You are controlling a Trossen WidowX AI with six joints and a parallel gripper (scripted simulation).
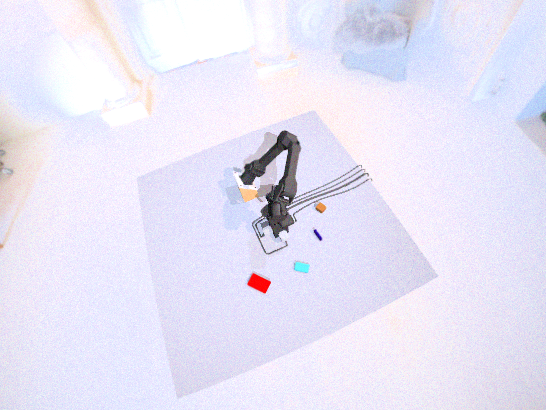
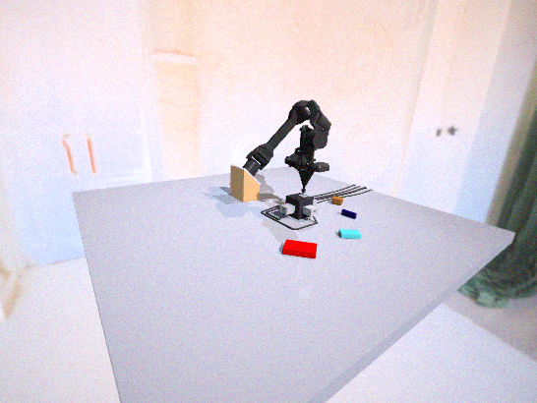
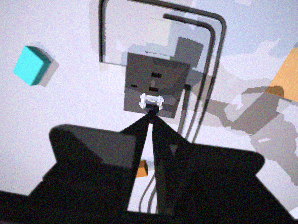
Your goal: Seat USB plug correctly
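The dark power cube (image 2: 299,208) (image 3: 137,97) stands on the table with small dark openings in its top, seen in the wrist view. My gripper (image 2: 303,191) (image 3: 151,119) points down over the cube and is shut on the USB plug. The plug (image 3: 151,102) shows as a small whitish piece at the fingertips, over the near part of the cube's top. How deep it sits in the socket, and which way round it is, cannot be told.
Black cables (image 1: 330,189) (image 2: 344,193) run round the cube and off to one side. A red block (image 1: 259,283) (image 2: 300,249), a cyan block (image 1: 302,267) (image 2: 349,234) (image 3: 31,65), a dark blue piece (image 1: 318,234) (image 2: 349,213) and an orange block (image 1: 320,207) (image 2: 336,201) lie nearby. A tan wedge (image 1: 247,194) (image 2: 244,185) stands by the arm's base.
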